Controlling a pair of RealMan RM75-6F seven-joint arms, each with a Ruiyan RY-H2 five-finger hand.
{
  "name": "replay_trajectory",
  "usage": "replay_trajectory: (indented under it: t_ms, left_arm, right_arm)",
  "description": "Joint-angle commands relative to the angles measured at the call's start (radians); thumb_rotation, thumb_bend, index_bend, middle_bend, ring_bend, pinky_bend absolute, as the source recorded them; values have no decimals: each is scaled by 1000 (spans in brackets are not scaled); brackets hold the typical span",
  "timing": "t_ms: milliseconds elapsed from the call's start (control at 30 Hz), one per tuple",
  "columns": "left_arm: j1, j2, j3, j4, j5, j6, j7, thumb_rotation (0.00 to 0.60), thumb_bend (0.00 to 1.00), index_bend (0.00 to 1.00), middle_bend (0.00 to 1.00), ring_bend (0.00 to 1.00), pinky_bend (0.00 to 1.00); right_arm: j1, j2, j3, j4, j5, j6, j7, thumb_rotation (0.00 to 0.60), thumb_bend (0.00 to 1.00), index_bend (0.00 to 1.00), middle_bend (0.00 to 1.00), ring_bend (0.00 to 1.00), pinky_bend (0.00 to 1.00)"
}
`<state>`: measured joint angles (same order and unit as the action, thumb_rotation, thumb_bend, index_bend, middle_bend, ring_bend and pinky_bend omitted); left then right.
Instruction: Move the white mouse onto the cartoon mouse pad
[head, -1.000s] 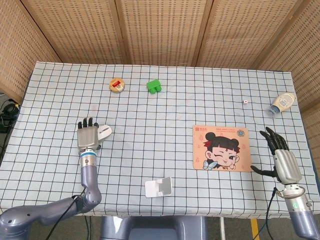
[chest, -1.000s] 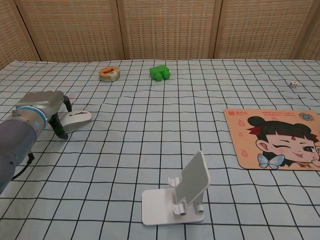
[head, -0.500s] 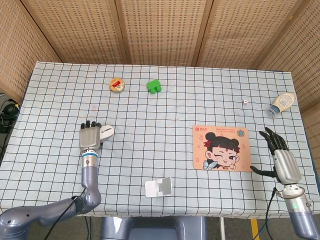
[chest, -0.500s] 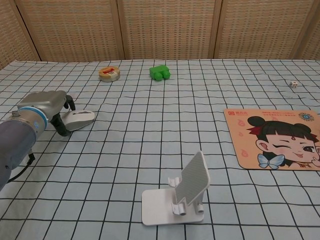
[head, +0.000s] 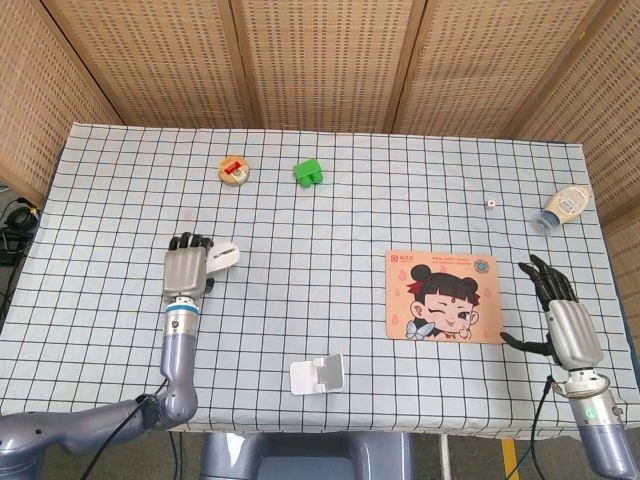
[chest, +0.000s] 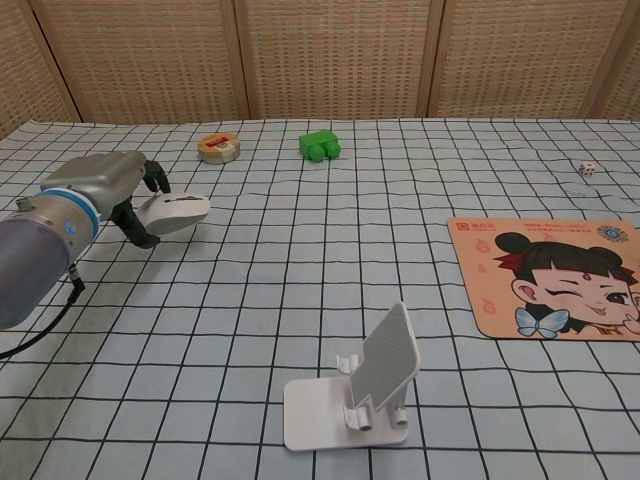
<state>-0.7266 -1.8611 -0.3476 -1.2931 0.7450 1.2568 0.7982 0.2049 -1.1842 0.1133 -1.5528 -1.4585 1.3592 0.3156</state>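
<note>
checked table (head: 330, 230), one white mouse (chest: 176, 211)

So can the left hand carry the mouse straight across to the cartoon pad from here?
Probably yes. The left hand holds the white mouse, and only bare cloth lies between it and the cartoon mouse pad. The phone stand sits nearer the robot, off that line. Whether the arm stretches that far is unclear.
</note>
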Motion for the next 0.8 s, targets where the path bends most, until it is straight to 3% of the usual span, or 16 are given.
replay_trajectory:
  t_ms: [33,300,800]
  left_arm:
    - [-25,-8,-4,-21,9,-5,20,600,582,454,208,112,160]
    - [-101,-58,-17,-30,9,-29,82,600,581,454,208,112,160]
    - [-306,-243,-120,128,-100,-87,204,600,577,454,208,112,161]
  right_arm:
    - [0,1,1,0,2,-1,4,600,119,109,0,0,0]
    - [0,7,9,8,16,-6,26,600,119,109,0,0,0]
    - [1,18,17,21,28,-18,73,600,119,109,0,0,0]
